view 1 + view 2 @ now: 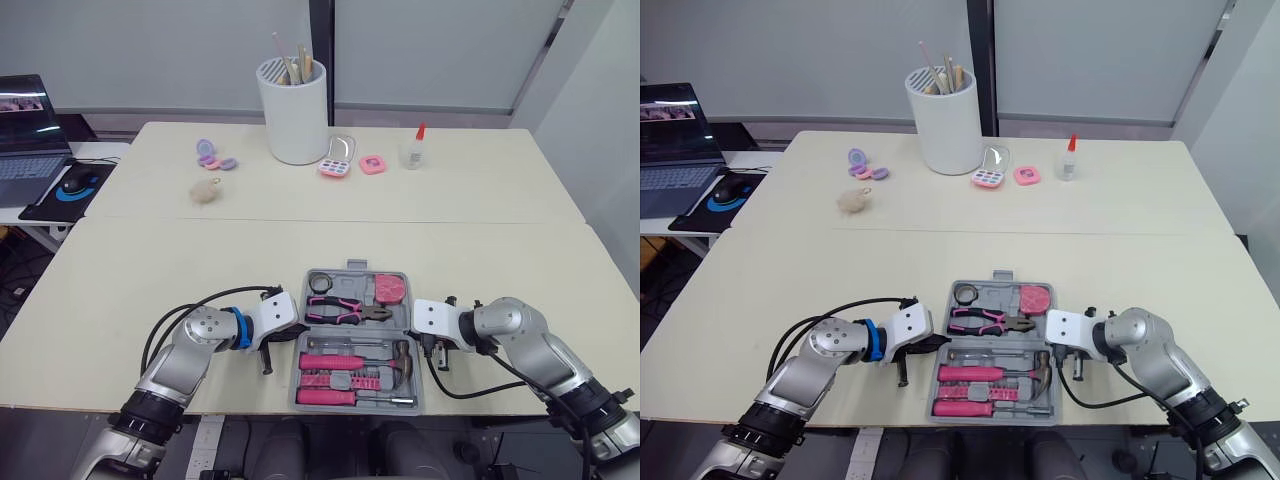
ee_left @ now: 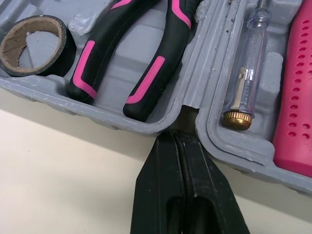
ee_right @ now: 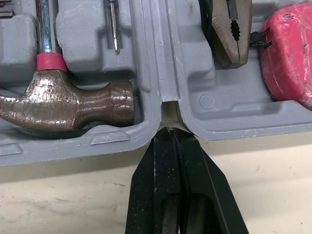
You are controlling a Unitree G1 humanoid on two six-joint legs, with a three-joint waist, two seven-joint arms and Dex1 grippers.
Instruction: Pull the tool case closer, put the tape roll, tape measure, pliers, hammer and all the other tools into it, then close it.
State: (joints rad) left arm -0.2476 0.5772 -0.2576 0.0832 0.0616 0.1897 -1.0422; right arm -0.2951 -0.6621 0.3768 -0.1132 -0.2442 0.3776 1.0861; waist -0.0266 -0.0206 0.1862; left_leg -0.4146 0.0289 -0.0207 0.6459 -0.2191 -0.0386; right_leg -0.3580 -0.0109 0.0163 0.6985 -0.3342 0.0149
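Open tool case at the near edge of the table, holding pliers, tape roll and hammer; its hinge line runs left to right. The left gripper and right gripper, fingers pressed together and empty, sit at the hinge notches on opposite ends of the case, equally near. Closing probably means folding the far half over.

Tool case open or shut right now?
Open. The tool case lies spread flat, both halves facing up, with pliers and hammer visible inside.

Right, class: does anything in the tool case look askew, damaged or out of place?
Nothing stands out: the tape roll, pliers, tape measure and hammer lie seated in moulded recesses of the open tool case.
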